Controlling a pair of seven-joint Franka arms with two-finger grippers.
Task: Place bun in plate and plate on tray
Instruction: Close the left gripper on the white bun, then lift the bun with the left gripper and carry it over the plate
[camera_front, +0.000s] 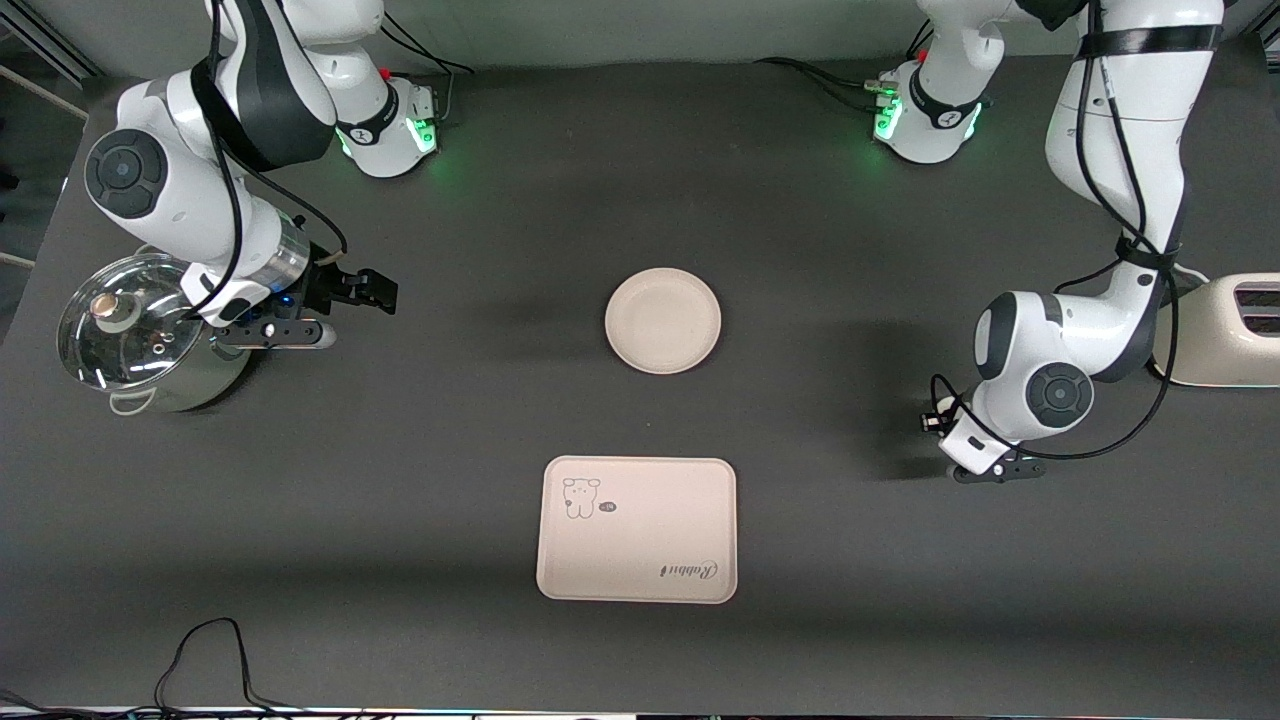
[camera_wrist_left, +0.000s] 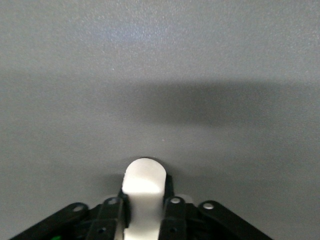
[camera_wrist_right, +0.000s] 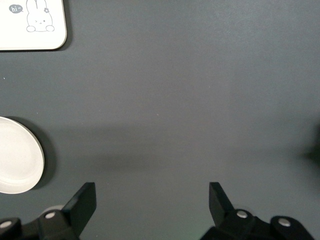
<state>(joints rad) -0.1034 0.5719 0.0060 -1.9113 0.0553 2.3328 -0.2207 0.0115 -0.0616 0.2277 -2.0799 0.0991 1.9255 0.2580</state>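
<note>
Bun (camera_wrist_left: 144, 192) partly hidden between jaws; toaster (camera_front: 1225, 330) cut by edge.

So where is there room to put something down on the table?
The widest bare patch lies between the plate and the tray. It is crowded by the pot, under the open right gripper, and by the toaster, near the left gripper holding the bun.
</note>
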